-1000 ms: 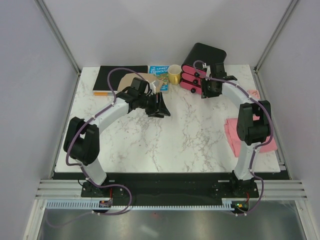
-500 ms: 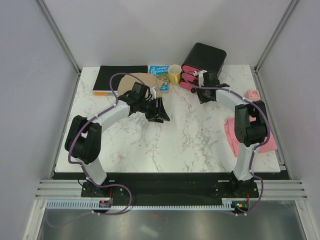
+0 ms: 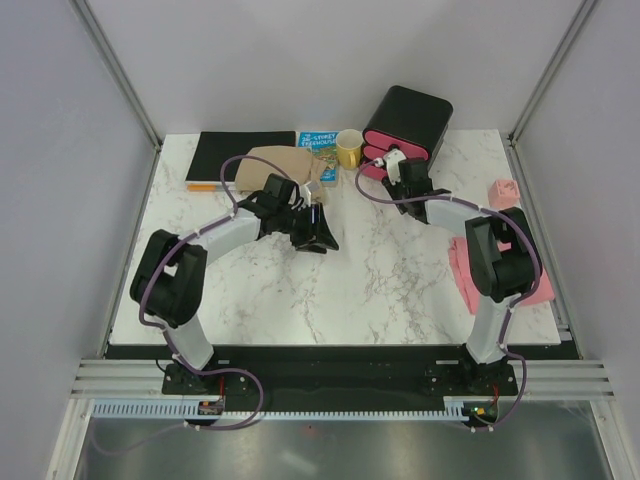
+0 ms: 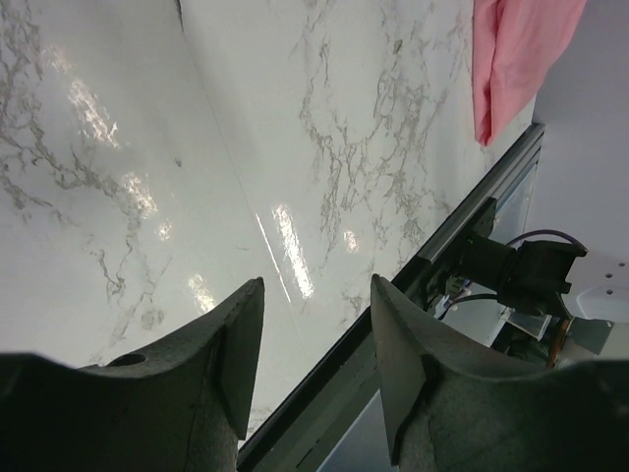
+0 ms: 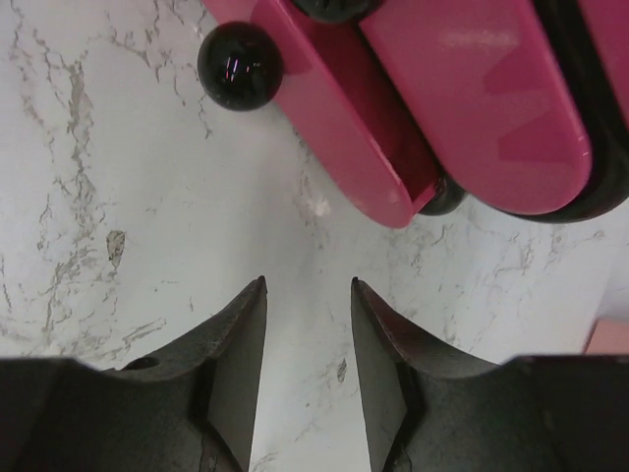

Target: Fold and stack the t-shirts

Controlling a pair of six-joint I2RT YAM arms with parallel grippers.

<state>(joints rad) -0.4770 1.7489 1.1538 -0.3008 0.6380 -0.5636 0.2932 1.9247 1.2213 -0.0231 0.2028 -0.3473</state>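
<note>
Glossy marble-look tabletop [image 4: 147,147] catches the light; the pink t-shirt [image 4: 516,49] at its right edge is soft matt cloth. The far-edge drawer box [image 5: 491,88] shows shiny pink plastic, its knob [image 5: 239,61] polished black.

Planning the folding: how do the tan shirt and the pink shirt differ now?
The tan shirt lies at the far side beside a black book; the pink shirt lies at the right edge, nearer. The left arm partly hides the tan shirt, the right arm the pink shirt. Neither is held.
</note>
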